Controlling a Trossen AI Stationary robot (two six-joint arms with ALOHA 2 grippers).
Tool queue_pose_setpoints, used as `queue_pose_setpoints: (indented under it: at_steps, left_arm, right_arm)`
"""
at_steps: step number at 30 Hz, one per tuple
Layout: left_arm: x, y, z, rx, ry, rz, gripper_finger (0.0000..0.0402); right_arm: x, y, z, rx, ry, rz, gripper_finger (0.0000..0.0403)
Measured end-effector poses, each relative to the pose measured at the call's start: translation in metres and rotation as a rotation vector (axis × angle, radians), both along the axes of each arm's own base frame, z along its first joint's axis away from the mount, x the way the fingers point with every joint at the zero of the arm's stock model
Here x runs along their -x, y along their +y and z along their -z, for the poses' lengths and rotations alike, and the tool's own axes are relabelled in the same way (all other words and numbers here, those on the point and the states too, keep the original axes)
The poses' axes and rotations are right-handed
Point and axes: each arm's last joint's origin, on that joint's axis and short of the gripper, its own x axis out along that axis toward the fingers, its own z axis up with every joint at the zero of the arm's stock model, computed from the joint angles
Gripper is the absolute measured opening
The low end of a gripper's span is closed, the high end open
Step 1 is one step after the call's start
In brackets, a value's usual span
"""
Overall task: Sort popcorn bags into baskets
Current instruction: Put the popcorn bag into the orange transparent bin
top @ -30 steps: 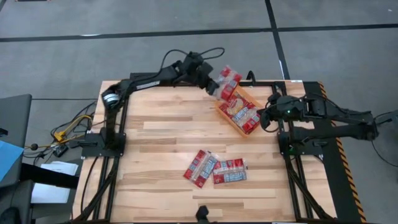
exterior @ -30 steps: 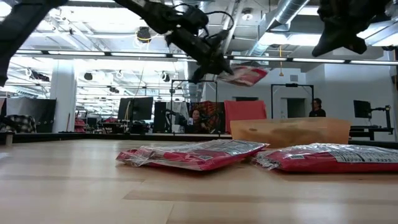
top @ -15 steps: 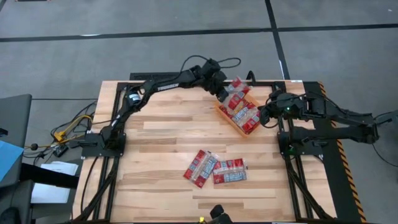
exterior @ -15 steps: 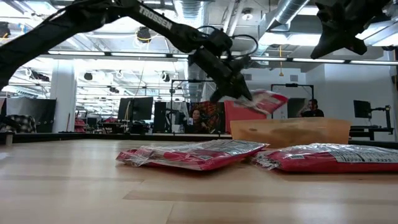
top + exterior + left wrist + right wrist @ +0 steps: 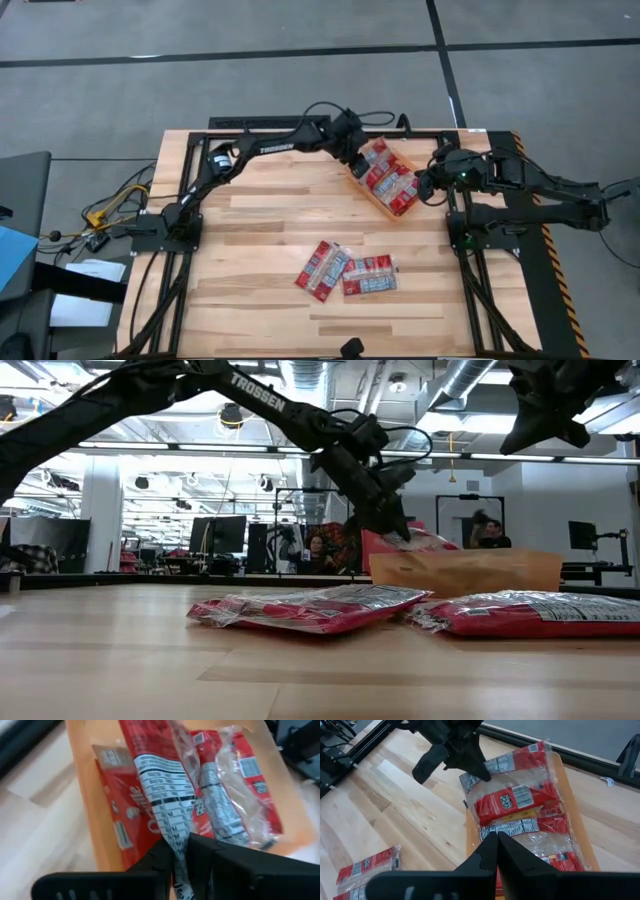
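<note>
- High view, wooden table (image 5: 250,250): light slats on a black frame, both arm bases bolted at its left and right edges.
- Left arm (image 5: 260,150) stretches from the left side across the far part of the table to the basket's far end.
- Right arm (image 5: 530,180) lies along the right edge, wrist just beside the basket's right side, raised off the table in the low view.
- Orange basket (image 5: 356,180) sits diagonally at far right of the table, translucent, shallow; several popcorn bags lie flat inside it, filling most of it.
- Two loose popcorn bags (image 5: 345,270) lie on the table near the front middle, touching side by side, well apart from the basket.
- Held popcorn bag (image 5: 165,785): red with a white nutrition panel, hanging down into the basket's far end, lower part resting over the bags already there.
- Left gripper (image 5: 355,157) is over the basket's far end; left wrist view shows its two dark fingers (image 5: 150,862) nearly together, pinching the crimped edge of that bag.
- Right gripper (image 5: 497,842) hangs over the basket's near-right side, jaws pressed together, nothing between them.
- Low view: basket wall (image 5: 465,572) behind the two loose bags, left gripper dipping to its rim.
</note>
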Motion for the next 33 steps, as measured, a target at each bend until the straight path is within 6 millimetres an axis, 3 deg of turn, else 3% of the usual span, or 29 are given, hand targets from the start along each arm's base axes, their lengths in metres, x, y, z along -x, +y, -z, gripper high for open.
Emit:
queue_pose_setpoints:
  at_steps: [5,13,18,23,26,30,33]
  left_arm:
    - [-0.004,-0.003,-0.003,-0.075,-0.025,0.022,0.0077]
    - [0.001,-0.002,-0.002,-0.011,0.026,0.045,0.0198]
    - [0.014,0.011,-0.030,-0.029,0.092,0.058,0.0246]
    - [0.034,0.013,-0.066,0.038,0.179,0.143,0.0255]
    - [0.056,-0.009,-0.074,0.190,0.275,0.253,0.0247]
    - [0.077,-0.052,-0.082,0.257,0.476,0.368,0.0235]
    - [0.075,-0.090,-0.078,0.269,0.544,0.411,0.0230]
  right_arm:
    - [0.000,0.000,0.000,0.004,0.003,-0.006,0.0027]
    - [0.000,0.000,0.000,0.019,0.014,-0.021,0.0038]
    - [0.000,0.000,0.000,0.029,0.021,-0.028,0.0040]
    - [0.000,0.001,0.000,0.023,0.022,-0.049,0.0038]
    - [-0.001,0.003,0.001,0.006,0.026,-0.105,0.0039]
    - [0.000,0.006,0.003,-0.001,0.058,-0.139,0.0040]
    - [0.001,0.008,0.004,-0.002,0.078,-0.159,0.0038]
